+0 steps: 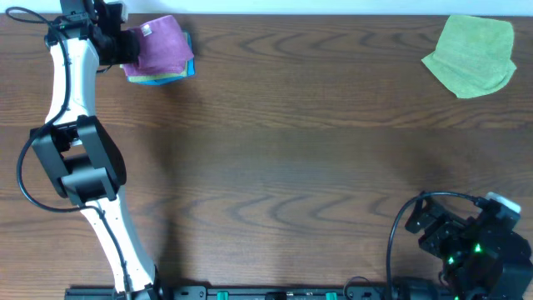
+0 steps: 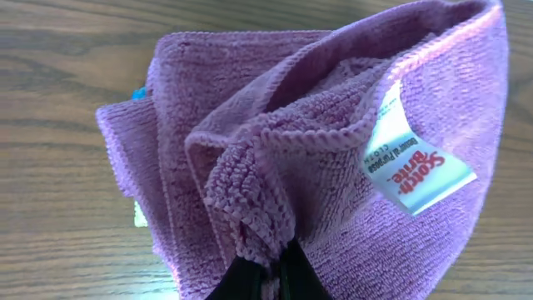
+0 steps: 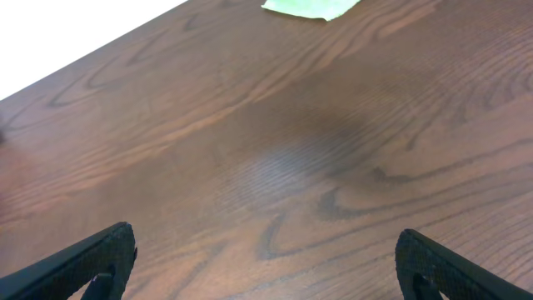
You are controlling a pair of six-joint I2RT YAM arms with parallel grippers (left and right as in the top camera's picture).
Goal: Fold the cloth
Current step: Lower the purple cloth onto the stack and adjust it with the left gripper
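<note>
The purple cloth (image 1: pixel 162 46) sits folded at the far left of the table, on top of a stack of other cloths. In the left wrist view the purple cloth (image 2: pixel 316 158) fills the frame, bunched in several layers, with its white tag (image 2: pixel 412 167) showing. My left gripper (image 2: pixel 271 279) is shut on a folded edge of the cloth; overhead the left gripper (image 1: pixel 125 43) is at the cloth's left side. My right gripper (image 3: pixel 266 262) is open and empty above bare wood; overhead the right gripper (image 1: pixel 429 221) is at the near right.
A lime-green cloth (image 1: pixel 471 55) lies flat at the far right corner; its edge shows in the right wrist view (image 3: pixel 308 7). Blue and pale cloth edges (image 1: pixel 158 77) stick out under the purple cloth. The table's far edge runs just behind both cloths.
</note>
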